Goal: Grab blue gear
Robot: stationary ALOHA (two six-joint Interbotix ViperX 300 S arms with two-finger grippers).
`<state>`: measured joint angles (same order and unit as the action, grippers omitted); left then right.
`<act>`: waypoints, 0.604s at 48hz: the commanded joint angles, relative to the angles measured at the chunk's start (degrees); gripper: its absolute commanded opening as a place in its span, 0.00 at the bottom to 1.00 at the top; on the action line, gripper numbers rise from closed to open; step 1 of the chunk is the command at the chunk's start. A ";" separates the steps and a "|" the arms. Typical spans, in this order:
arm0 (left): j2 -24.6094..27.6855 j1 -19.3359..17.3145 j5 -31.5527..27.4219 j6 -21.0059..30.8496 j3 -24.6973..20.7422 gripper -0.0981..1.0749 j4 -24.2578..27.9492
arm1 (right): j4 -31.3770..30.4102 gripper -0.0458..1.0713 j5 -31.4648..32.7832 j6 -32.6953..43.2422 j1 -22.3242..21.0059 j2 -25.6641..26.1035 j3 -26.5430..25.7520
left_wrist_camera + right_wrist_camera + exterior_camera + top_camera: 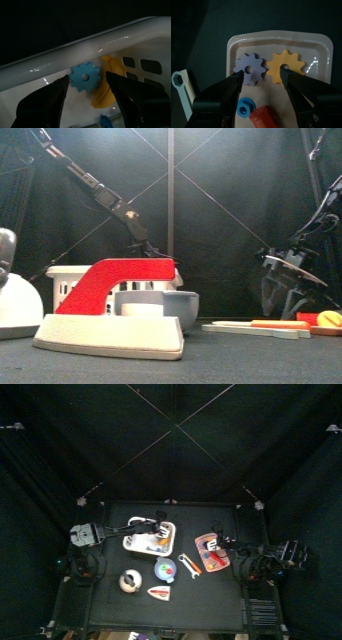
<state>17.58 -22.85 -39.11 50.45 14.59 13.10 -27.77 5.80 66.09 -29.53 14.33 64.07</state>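
White tray wall fills your left-wrist frame; left gripper spread wide, blue gear centred between, probably untouched.

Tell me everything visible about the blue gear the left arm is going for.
The blue gear is a small, bright-blue toothed wheel with a light hole at its centre; it looks like matte plastic. It sits inside the white basket, just below the rim, seemingly leaning against the inner wall, with a yellow part beside it. The left gripper hovers over it with jaws open on either side, not touching. A smaller blue piece lies lower down.
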 commanded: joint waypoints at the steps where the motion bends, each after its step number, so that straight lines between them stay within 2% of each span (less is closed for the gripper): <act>1: -0.44 -0.18 0.00 0.09 -1.41 0.89 -0.09 | -0.26 0.87 -0.18 0.18 0.70 -0.09 -0.88; 17: 0.88 -0.62 0.00 0.09 -0.97 0.89 -1.23 | -0.79 0.87 -0.18 0.18 1.23 -0.53 -1.58; 29: 1.14 -0.97 0.00 -0.26 -0.88 0.89 -4.04 | -0.88 0.87 -0.18 0.18 1.32 -0.62 -1.58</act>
<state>19.34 -23.82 -39.20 50.45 14.50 9.76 -28.56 5.80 66.09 -28.39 13.45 63.19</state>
